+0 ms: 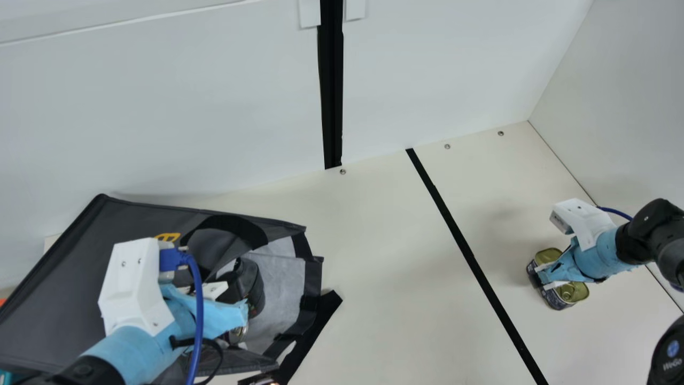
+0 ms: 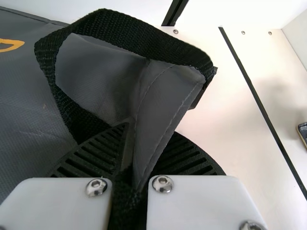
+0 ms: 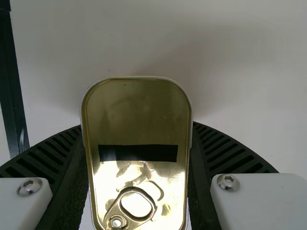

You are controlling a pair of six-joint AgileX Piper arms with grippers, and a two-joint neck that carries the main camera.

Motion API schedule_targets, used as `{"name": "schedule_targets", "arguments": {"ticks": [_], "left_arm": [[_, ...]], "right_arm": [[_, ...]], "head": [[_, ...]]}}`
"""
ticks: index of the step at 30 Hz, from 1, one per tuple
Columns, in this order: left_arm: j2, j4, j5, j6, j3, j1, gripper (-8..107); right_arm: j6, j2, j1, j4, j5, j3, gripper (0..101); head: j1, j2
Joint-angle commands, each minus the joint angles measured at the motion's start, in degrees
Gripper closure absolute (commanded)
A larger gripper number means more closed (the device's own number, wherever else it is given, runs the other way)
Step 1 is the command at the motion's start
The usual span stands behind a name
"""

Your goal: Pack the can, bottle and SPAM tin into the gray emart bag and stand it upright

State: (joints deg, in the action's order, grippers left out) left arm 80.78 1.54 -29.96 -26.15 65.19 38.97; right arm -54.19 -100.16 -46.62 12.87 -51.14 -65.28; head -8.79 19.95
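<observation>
White walls point(image 1: 160, 107) are rising behind a cream table point(image 1: 385, 240), where the gray emart bag point(image 1: 59, 278) is lying on its side, its mouth facing the main view's right. Its near edge is running partly out of the main view, and my left arm is covering some of its yellow mark point(image 1: 167, 236).

Over the bag's mouth, my left gripper point(image 1: 235, 303) is pinching a fold of its gray fabric, with a black handle point(image 2: 139, 40) looping beside the fingers point(image 2: 98, 153). Inside the bag, a dark rounded shape point(image 1: 255, 286) and a metallic round end point(image 1: 239, 332) are sitting half hidden by that gripper; I can't tell whether they are the bottle and can.

Well to the right of the bag, beyond a black line point(image 1: 465, 248), my right gripper point(image 1: 553, 282) is clasping the SPAM tin point(image 1: 574, 292) between both fingers, covering the middle of its gold lid in the main view. The tin's pull ring point(image 3: 153, 211) is facing up.
</observation>
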Motion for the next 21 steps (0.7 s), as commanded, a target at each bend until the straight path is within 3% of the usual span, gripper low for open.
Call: {"name": "schedule_targets", "arguments": {"ticks": [1, 21], "left_arm": [[0.0, 0.0, 0.0, 0.0, 0.0, 0.0, 107], [0.0, 0.0, 0.0, 0.0, 0.0, 0.0, 107]], "right_arm": [[-0.5, 0.5, 0.1, 0.6, -0.2, -0.1, 101], [-3.2, 7.1, 3.8, 4.0, -2.7, 0.6, 101]], "head": [[-1.2, 0.0], [-1.2, 0.0]]}}
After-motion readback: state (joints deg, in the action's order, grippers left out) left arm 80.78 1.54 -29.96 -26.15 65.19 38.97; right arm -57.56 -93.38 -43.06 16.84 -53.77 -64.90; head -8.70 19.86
